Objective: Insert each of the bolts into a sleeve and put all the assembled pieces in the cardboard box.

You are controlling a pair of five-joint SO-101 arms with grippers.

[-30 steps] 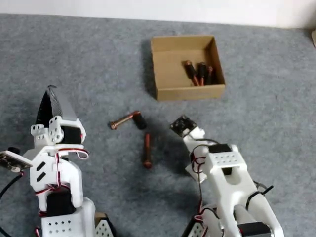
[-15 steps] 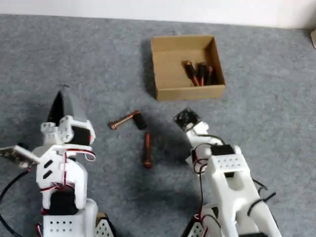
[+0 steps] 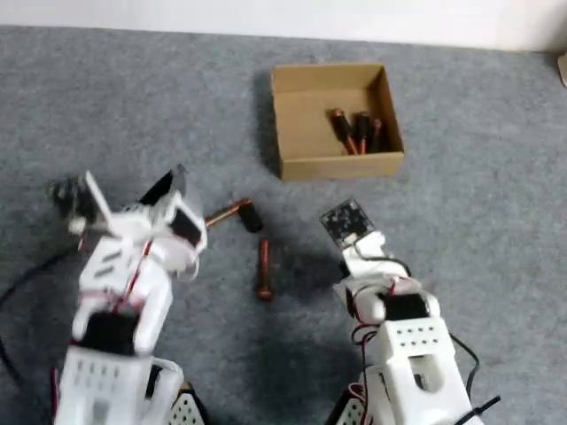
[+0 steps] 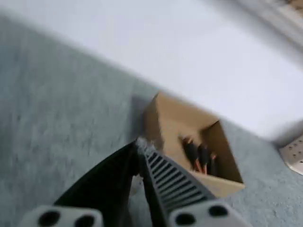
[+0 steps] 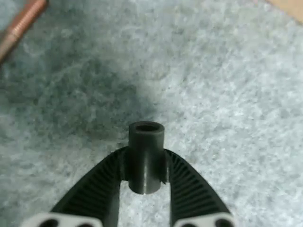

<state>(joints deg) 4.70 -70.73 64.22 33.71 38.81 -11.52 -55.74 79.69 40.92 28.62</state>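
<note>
R gripper (image 5: 145, 163): we see fingers clamped on black cylindrical sleeve (image 5: 146, 142). L gripper (image 4: 140, 153): fingers pressed together, nothing held. Loose copper bolt (image 3: 264, 268) at frame centre on grey carpet (image 3: 133, 97); another bolt (image 3: 232, 213) and a separate sleeve just above it. Assembled pcs (image 3: 359, 130) in brown cardboard box (image 3: 341, 166), upper centre.

The bench (image 3: 133, 106) is covered in grey, carpet-like felt. A plain white surface (image 3: 266, 16) runs along its far edge. Near the far right corner a pale, flat object with small dots (image 4: 293, 158) lies on the felt, cut off by the edge.
</note>
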